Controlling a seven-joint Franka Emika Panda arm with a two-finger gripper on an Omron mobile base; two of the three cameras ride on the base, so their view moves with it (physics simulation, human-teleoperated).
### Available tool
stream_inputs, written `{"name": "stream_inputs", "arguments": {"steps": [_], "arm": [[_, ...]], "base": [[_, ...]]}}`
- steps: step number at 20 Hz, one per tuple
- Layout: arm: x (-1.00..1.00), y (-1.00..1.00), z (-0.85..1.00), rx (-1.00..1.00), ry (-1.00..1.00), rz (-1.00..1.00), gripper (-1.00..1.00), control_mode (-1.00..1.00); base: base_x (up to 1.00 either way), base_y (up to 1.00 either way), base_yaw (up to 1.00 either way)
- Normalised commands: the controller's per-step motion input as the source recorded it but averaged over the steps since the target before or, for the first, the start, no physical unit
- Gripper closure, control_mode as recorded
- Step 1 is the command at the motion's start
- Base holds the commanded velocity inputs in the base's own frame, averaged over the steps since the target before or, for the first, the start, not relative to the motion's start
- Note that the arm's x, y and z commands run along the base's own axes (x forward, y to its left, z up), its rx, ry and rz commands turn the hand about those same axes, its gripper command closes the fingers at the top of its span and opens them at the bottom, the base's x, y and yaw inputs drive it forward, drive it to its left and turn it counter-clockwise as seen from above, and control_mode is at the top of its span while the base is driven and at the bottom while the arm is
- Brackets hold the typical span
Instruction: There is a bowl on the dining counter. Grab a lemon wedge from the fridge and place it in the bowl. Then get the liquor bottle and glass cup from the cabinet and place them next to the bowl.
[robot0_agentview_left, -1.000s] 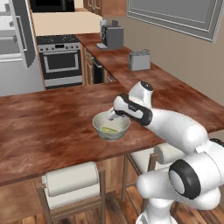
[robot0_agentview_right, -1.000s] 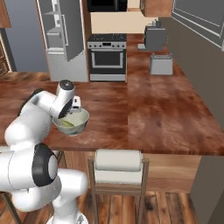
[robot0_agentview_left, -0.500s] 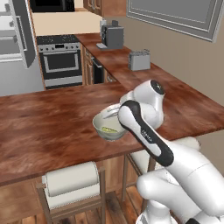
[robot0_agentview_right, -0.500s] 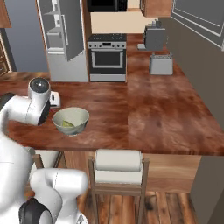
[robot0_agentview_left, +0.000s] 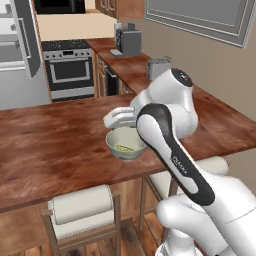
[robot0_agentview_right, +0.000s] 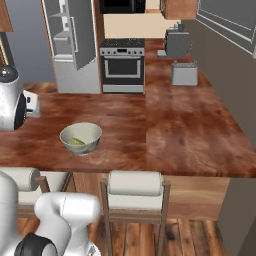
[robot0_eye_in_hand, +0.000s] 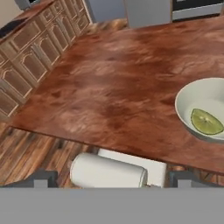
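On the reddish-brown wooden dining counter (robot0_agentview_right: 165, 130), the pale round ceramic bowl (robot0_agentview_right: 81, 138) holds the yellow-green lemon wedge (robot0_eye_in_hand: 207, 122). The two-finger gripper (robot0_agentview_left: 118, 119) hangs well clear of the bowl, raised and off to its left, jaws spread wide and empty. The wedge step appears complete; the liquor bottle and glass cup remain to fetch. Keep the hand clear of the rim while swinging away, so the bowl is not nudged. Keep the counter beside the bowl free for both items.
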Motion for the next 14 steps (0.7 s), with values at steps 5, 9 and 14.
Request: {"name": "stream_inputs", "arguments": {"steps": [5, 9, 14], "arm": [[-0.81, -0.14, 0.44, -0.08, 0.08, 0.0, -1.0, -1.0], [-0.74, -0.67, 0.0, -0.15, -0.03, 0.0, -1.0, -1.0], [-0.5, -0.87, -0.07, -0.15, -0.08, -0.01, -1.0, -1.0]], "base": [[0.0, 0.0, 0.0], [0.0, 0.0, 0.0], [0.0, 0.0, 0.0]]}}
